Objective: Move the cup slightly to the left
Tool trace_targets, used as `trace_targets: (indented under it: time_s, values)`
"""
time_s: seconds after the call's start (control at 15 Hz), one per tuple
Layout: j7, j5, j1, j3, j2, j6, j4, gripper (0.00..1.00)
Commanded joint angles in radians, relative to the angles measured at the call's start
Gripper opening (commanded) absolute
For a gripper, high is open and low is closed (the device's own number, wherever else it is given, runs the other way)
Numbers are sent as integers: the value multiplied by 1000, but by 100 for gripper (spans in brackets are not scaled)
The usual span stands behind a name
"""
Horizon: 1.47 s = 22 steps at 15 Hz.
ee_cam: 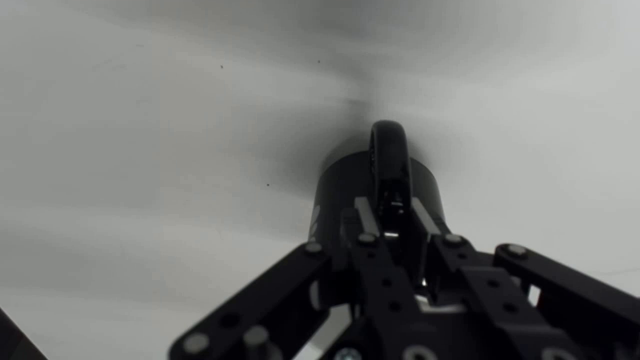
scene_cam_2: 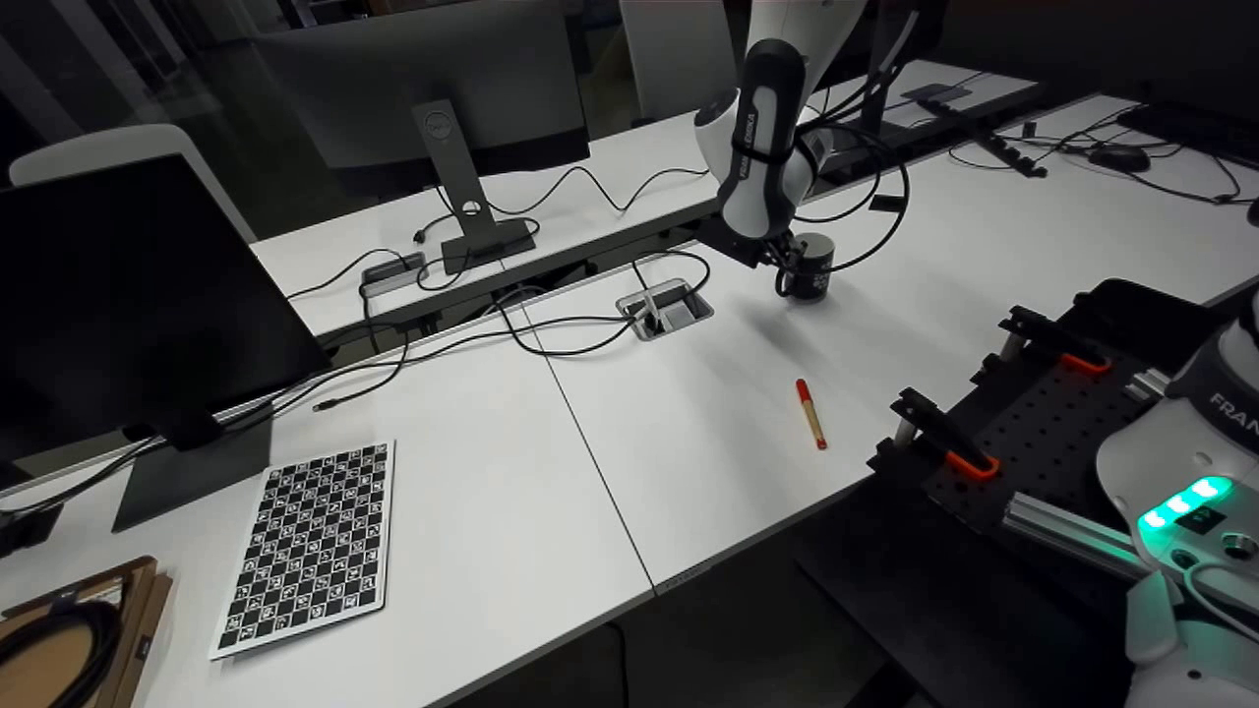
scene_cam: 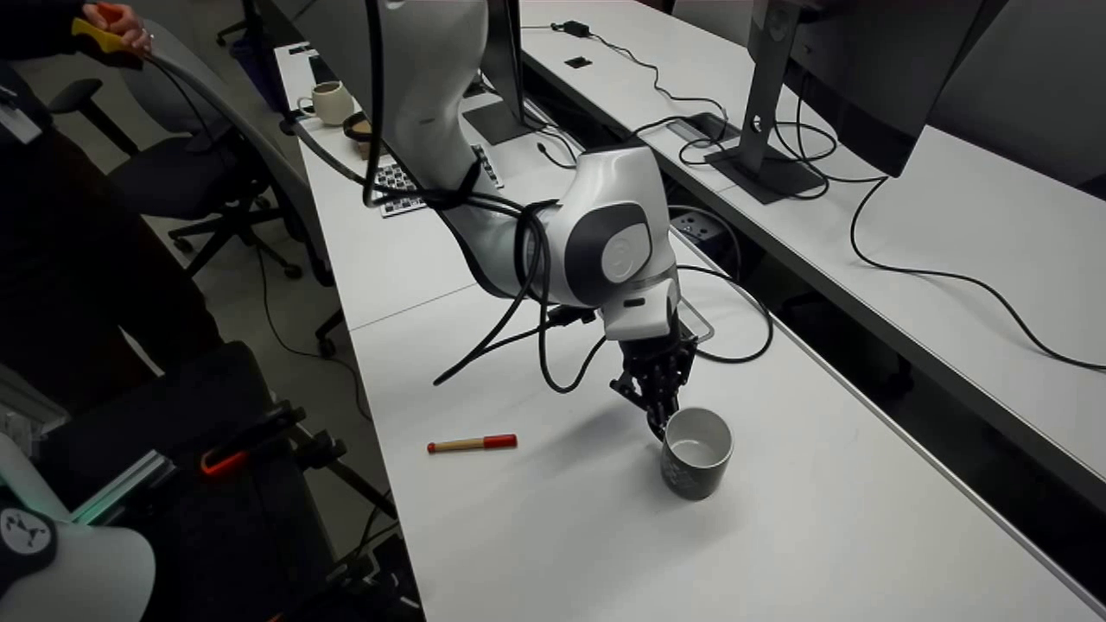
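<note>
"Two fingers (ee_cam: pixel 367 216) of a robot gripper (ee_cam: pixel 392 212) pinch the handle (ee_cam: pixel 391 165) of a dark grey cup (scene_cam: pixel 696 453), which sits upright on or just above a white table (scene_cam: pixel 518 553), well apart from a red-and-tan pen (scene_cam: pixel 473 443)."

"Is it off the table?"

"From where we stand, I can't tell."

"And a good move left?"

"I'd say firm squeeze, low and level: held by one side only, the cup could swing or tip. A short, slow shift is all the job wants. Then let the cup settle flat before the fingers part, and draw straight back, so the handle isn't dragged along."
</note>
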Motion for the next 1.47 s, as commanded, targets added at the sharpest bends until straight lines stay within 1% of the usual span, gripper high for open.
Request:
trace_targets:
  time_s: [0.0, 0.2, 0.27, 0.4, 0.6, 1.0, 1.2, 1.33, 1.4]
  values:
    - [-12, -11, 64, -61, -54, 33, -48, 4]
    - [-54, -38, 99, -72, -81, 13, -65, 4]
    - [-86, -51, 107, -66, -97, 16, -79, 4]
    - [-138, -82, 132, -63, -124, 29, -108, 4]
    - [-200, -150, 192, -76, -168, 62, -163, 4]
    - [-340, -271, 278, -101, -256, 197, -291, 4]
    - [-444, -307, 307, -121, -280, 278, -345, 4]
    - [-521, -304, 315, -134, -287, 319, -370, 4]
    - [-494, -228, 316, -118, -230, 283, -316, 18]
